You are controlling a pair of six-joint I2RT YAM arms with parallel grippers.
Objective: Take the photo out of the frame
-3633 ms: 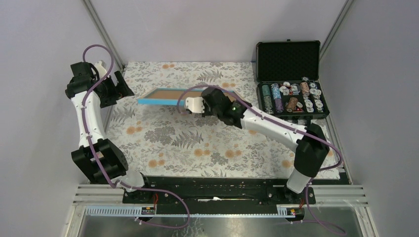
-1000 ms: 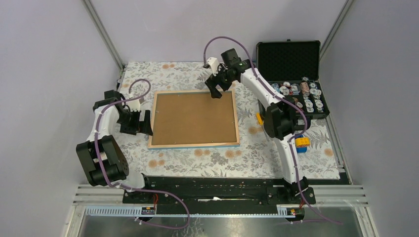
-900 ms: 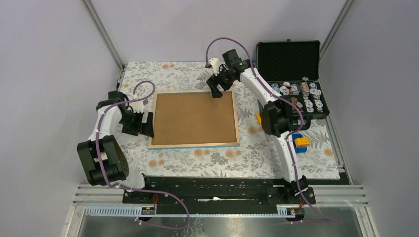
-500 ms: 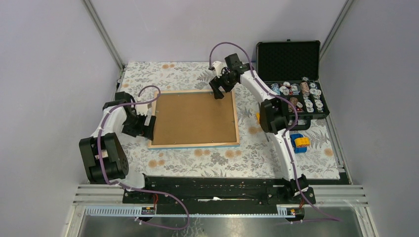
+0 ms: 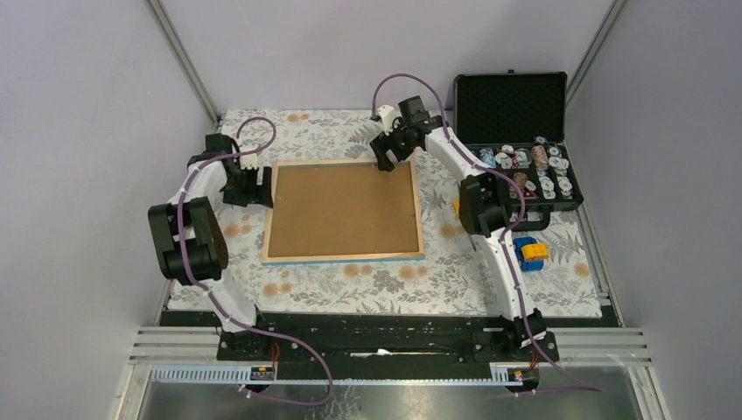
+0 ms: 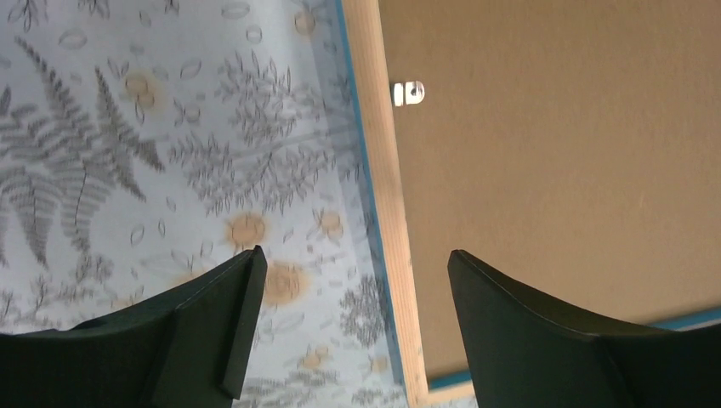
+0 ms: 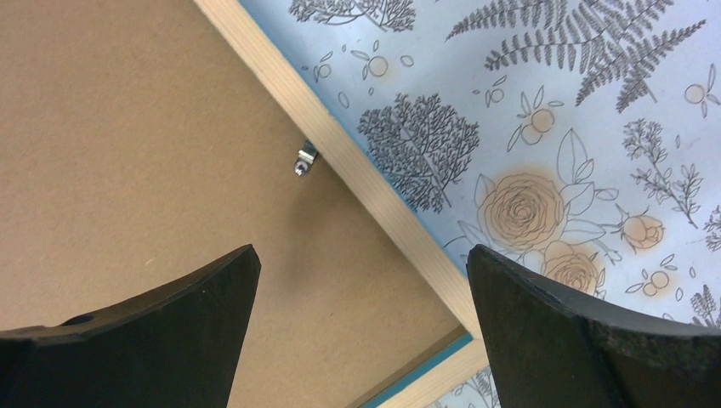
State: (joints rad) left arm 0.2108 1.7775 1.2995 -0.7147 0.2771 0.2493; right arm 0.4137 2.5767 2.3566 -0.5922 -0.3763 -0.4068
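Your frame (image 5: 343, 210) lies flat in the middle of the desk (image 5: 376, 282), on the floral cloth, with its brown fibreboard panel facing up and the pale wood rim and a thin blue edge around it. The picture side is turned down, so you cannot see the photo. Your left hand (image 5: 252, 187) sits at the frame's left edge, towards the far corner. Its fingers are spread wide with nothing between them. In the left wrist view one finger hangs over the cloth and the other over the brown panel, with the wood rim running between the two. A small metal clip (image 6: 408, 93) shows on the panel just inside that rim, ahead of the fingers. Your right hand (image 5: 386, 158) is at the frame's far edge, towards the far right corner. It is also spread wide and holds nothing. In the right wrist view it straddles the rim the same way, with another clip (image 7: 305, 159) just inside the wood. Whether either hand touches the frame cannot be told from these views. Well to the right stands an open black case (image 5: 512, 107) of poker chips (image 5: 518, 175), and nearer you on that side a blue and yellow toy (image 5: 530, 252) lies beside the right arm.
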